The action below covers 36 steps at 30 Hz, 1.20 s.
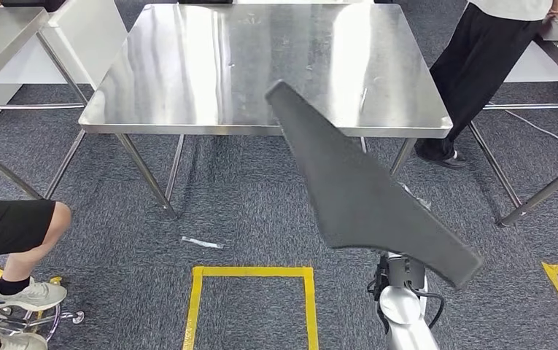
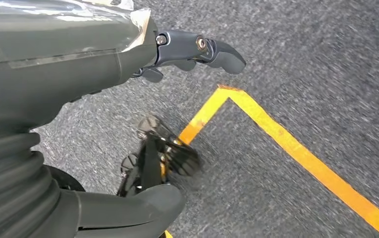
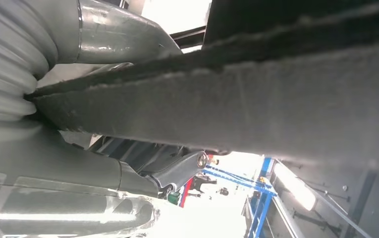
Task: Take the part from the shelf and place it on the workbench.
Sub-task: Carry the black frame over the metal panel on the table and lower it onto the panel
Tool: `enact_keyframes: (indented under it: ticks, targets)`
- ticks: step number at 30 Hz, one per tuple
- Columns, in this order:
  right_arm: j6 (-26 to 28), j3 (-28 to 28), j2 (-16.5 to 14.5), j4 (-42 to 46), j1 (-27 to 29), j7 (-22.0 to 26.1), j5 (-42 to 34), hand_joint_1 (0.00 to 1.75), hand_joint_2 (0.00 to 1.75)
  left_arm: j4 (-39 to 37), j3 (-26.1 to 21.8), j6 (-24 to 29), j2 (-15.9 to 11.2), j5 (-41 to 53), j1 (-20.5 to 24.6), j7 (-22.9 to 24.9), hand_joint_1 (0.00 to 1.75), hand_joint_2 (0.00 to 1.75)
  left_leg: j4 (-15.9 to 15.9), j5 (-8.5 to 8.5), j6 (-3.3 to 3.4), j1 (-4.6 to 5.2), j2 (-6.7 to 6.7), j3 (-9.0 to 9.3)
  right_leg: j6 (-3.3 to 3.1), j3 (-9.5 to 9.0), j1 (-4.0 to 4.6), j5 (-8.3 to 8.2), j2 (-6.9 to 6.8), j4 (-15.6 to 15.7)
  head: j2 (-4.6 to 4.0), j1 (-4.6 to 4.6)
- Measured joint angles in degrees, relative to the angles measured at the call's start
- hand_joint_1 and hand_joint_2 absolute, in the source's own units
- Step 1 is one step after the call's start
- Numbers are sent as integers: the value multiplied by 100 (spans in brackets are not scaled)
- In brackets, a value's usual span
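Nearest the camera, the robot's silver right arm (image 1: 405, 310) rises from below, carrying the part (image 1: 367, 193), a long dark grey felt-like panel, narrow and rounded at its far tip and broadening toward the arm. In the right wrist view the right hand (image 3: 128, 163) clamps the part's fuzzy edge between thumb and fingers. The left hand (image 2: 128, 64) hangs over grey carpet beside yellow floor tape (image 2: 296, 148), fingers loosely curled and apart, holding nothing. Open carpet with a yellow taped square (image 1: 250, 302) lies ahead of the robot. The part's far tip overlaps the near edge of the steel workbench (image 1: 188, 65), held above it. A seated person's leg (image 1: 20, 240) is near left; another person (image 1: 480, 65) stands beside the workbench's right corner.
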State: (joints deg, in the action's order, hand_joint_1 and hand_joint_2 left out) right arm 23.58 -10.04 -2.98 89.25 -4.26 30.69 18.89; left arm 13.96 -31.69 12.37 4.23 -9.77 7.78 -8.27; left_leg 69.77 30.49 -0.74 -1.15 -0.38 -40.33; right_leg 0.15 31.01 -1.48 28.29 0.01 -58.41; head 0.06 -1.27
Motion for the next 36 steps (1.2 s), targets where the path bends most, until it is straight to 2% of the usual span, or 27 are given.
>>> enact_keyframes:
  ticks: [1, 2, 4, 5, 7, 8, 10, 12, 13, 14, 15, 16, 17, 19, 21, 23, 24, 26, 28, 29, 30, 32, 34, 36]
  targets:
    - [-2, -1, -2, -13, -24, -9, -1, 173, 175, 1, -1, 0, -1, 0, 1, -1, 0, 175, -384, -297, 1, -12, 15, 105, 29, -49, -11, 52, 2, 2, 0, 1]
    - [-4, -2, -4, -25, -53, -17, -1, 173, 175, 1, -2, -2, -2, 0, 4, -1, 0, 175, -699, -435, 11, -2, 29, 203, 65, -105, -12, 98, 4, 1, -1, 0]
    - [-5, -4, -9, -47, -107, -26, -1, 173, 175, 4, -5, -10, -3, -2, 9, -1, 0, 175, -997, -470, 92, 38, 42, 325, 155, -157, 4, 167, 6, 7, -1, -3]
    - [-5, -11, -14, -61, -121, -28, -1, 173, 175, 5, -9, -16, -4, -4, 9, -1, 0, 175, -1000, -409, 148, 60, 40, 346, 206, -197, 18, 176, 9, -5, -1, -5]
    - [-7, -31, -20, -88, -142, -33, -1, 173, 175, 10, -20, -28, -1, -7, 9, -13, 0, 175, -1056, -499, 257, 61, 27, 454, 285, -230, 31, 209, 5, -50, -1, -3]
    - [-7, -43, -21, -104, -161, -33, -1, 173, 175, 14, -27, -33, 2, -7, 12, -23, 0, 175, -1082, -502, 300, 58, 24, 516, 299, -187, 32, 243, 3, -166, -1, 3]
    - [-8, -59, -21, -135, -204, -34, -8, 173, 175, 21, -41, -38, 6, -7, 22, -46, 0, 175, -1117, -472, 365, 62, 18, 607, 287, 134, 24, 383, 1, -694, -1, 12]
    - [-25, -74, -21, -174, -211, -39, -49, 173, 175, 22, -67, -33, 8, -5, 24, -58, 0, 175, -1119, -408, 409, 70, 1, 659, 274, 632, 29, 577, 2, -1369, -1, 14]
    - [-45, -79, -20, -198, -204, -45, -78, 173, 175, 22, -82, -29, 12, -5, 21, -61, 0, 175, -1119, -370, 416, 75, -16, 695, 282, 814, 32, 617, 2, -1526, -1, 15]
    - [-68, -81, -19, -218, -199, -51, -107, 173, 175, 22, -100, -26, 20, -4, 19, -62, 0, 175, -1119, -327, 416, 78, -36, 743, 311, 904, 33, 558, 2, -1484, -2, 15]
    - [-88, -84, -19, -233, -197, -55, -127, 173, 175, 22, -116, -25, 30, -5, 17, -63, 0, 175, -1119, -281, 408, 80, -56, 804, 352, 892, 34, 387, 2, -1242, -2, 15]
    - [-101, -86, -19, -242, -198, -57, -136, 173, 175, 22, -129, -23, 39, -6, 16, -64, 0, 175, -1121, -231, 395, 81, -70, 862, 389, 813, 37, 132, 0, -867, -2, 17]
    - [-107, -89, -20, -249, -199, -57, -140, 173, 175, 22, -143, -25, 49, -6, 16, -66, 0, 175, -1115, -176, 374, 88, -79, 924, 391, 728, 48, -104, -2, -502, -2, 15]
    - [-116, -101, -31, -260, -201, -60, -141, 173, 175, 22, -163, -29, 60, -6, 14, -71, 0, 175, -1120, -89, 313, 107, -86, 985, 296, 603, 81, -362, -11, -89, -1, 17]
    - [-120, -114, -44, -265, -205, -61, -141, 173, 175, 22, -174, -34, 64, -3, 13, -75, 0, 175, -1112, -57, 260, 118, -84, 1016, 182, 551, 89, -391, -10, -47, -1, 17]
    - [-120, -127, -51, -260, -210, -60, -139, 173, 175, 27, -177, -39, 62, 1, 17, -79, 0, 175, -942, -35, 219, 107, -64, 956, 128, 466, 42, -399, -1, -11, 0, 16]
    - [-120, -132, -55, -258, -216, -58, -138, 173, 175, 29, -177, -40, 62, 3, 20, -81, 0, 175, -735, 9, 192, 98, -52, 841, 95, 416, 22, -380, 1, 6, 1, 14]
    - [-122, -140, -64, -257, -226, -57, -133, 173, 175, 31, -179, -39, 63, 3, 20, -84, 0, 175, -80, 220, 124, 73, -33, 431, 23, 337, 13, -325, -1, 21, 0, 13]
    - [-138, -141, -71, -259, -216, -76, -132, 173, 175, 30, -181, -19, 60, 20, 8, -67, 0, 175, 402, 394, 66, 44, -20, 19, -6, 278, 14, -267, 5, 21, -1, 12]
    - [-148, -140, -72, -261, -200, -88, -135, 173, 175, 29, -182, -6, 60, 37, -2, -54, 0, 175, 393, 328, 48, 30, -13, -68, -1, 240, 9, -235, 9, 21, -1, 13]
    - [-158, -139, -72, -261, -174, -99, -141, 173, 175, 29, -182, 7, 59, 60, -17, -42, 0, 175, 193, 139, 35, 14, -5, -56, 14, 190, -1, -199, 14, 21, -1, 12]
    - [-169, -137, -72, -261, -112, -90, -156, 173, 175, 27, -181, 13, 60, 99, -55, -36, 0, 175, -530, -351, 24, -11, 9, 184, 64, 88, -13, -124, 24, 18, 0, 14]
    - [-173, -133, -67, -258, -65, -60, -179, 173, 175, 24, -181, 11, 65, 127, -83, -38, 0, 175, -972, -478, 70, 4, 17, 362, 136, 56, 7, -63, 33, 13, -1, 14]
    - [-184, -126, -54, -231, -6, -4, -213, 173, 175, 23, -183, 2, 75, 154, -96, -54, 0, 175, -1017, -445, 161, 41, 15, 409, 220, 70, 25, -16, 37, 23, -1, 13]
